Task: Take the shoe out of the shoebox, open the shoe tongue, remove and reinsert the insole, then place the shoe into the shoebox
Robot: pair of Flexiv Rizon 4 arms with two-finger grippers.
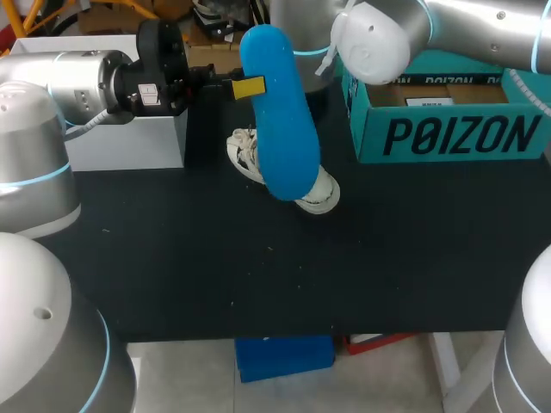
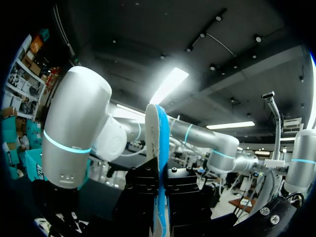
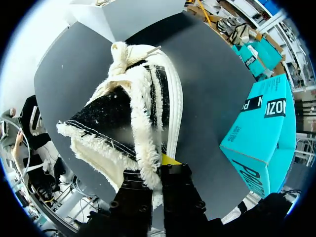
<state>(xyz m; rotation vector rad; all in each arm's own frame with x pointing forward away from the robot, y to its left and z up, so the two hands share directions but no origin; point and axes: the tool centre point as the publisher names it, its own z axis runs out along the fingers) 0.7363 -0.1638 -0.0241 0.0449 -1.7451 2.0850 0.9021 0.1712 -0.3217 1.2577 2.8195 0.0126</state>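
- Overhead, the left gripper is clamped on the blue insole. The insole hangs above the black table and hides much of the shoe.
- The right gripper pinches the frayed edge of the shoe's opening.
- The teal shoebox stands apart to the right, its corner hidden by the right arm.
- A white box stands at the rear left.

you have open surface across the whole near half. toward the back, the white box blocks the left, the teal shoebox the right, and the raised insole hangs over the shoe between them.
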